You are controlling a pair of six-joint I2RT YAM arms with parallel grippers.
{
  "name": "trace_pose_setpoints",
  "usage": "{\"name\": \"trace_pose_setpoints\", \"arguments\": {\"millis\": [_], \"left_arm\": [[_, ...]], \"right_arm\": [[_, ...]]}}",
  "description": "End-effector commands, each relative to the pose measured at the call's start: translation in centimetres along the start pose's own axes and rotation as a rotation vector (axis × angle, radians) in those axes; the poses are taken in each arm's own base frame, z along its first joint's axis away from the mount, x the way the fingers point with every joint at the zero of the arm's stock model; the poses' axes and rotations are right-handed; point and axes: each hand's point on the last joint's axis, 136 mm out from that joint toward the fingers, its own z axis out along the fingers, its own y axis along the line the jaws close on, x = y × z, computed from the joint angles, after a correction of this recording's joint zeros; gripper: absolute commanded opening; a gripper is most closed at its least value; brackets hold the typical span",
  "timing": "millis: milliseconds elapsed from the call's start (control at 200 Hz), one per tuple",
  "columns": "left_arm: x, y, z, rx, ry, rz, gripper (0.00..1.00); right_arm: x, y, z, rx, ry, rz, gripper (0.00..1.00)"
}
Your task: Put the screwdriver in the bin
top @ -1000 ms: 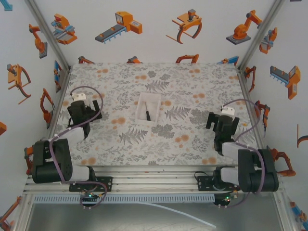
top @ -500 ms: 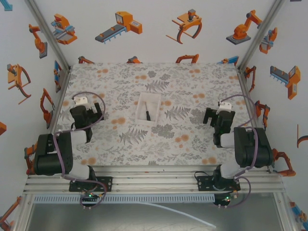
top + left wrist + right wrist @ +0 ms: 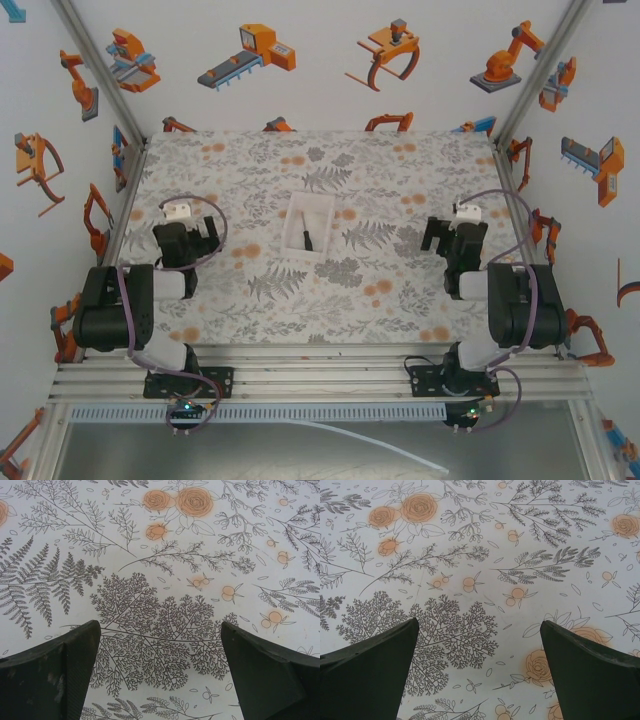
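The whitish translucent bin lies near the middle of the floral table. Inside it, toward its near part, rests the small black screwdriver. My left gripper hovers at the table's left side, well away from the bin, and in the left wrist view it stands open over bare cloth. At the right side sits my right gripper, also far from the bin. The right wrist view shows the right gripper open with nothing between its fingers.
The floral tablecloth covers the whole work surface. Aluminium frame posts and white walls with robot stickers close in the left, right and back sides. Both arm bases sit on the rail at the near edge.
Both arms have shifted a little, the elbows moving away from me and the wrists shifting slightly inward. The screwdriver and bin have not moved.
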Motion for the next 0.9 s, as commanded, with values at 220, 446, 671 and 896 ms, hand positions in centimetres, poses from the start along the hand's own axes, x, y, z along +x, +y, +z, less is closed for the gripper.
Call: {"name": "trace_pose_setpoints", "arguments": {"millis": [220, 446, 671, 896], "left_arm": [[-0.76, 0.01, 0.16, -0.007, -0.016, 0.019, 0.97], [-0.73, -0.01, 0.15, -0.006, -0.015, 0.020, 0.97], [-0.71, 0.00, 0.15, -0.007, -0.015, 0.020, 0.97], [-0.80, 0.00, 0.15, -0.007, -0.017, 0.019, 0.97]], "right_arm": [[-0.82, -0.09, 0.19, -0.001, -0.019, -0.008, 0.99], [-0.80, -0.10, 0.18, 0.000, -0.018, -0.009, 0.99], [-0.83, -0.07, 0.18, -0.001, -0.019, -0.009, 0.99], [-0.86, -0.08, 0.18, -0.002, -0.020, -0.009, 0.99]]}}
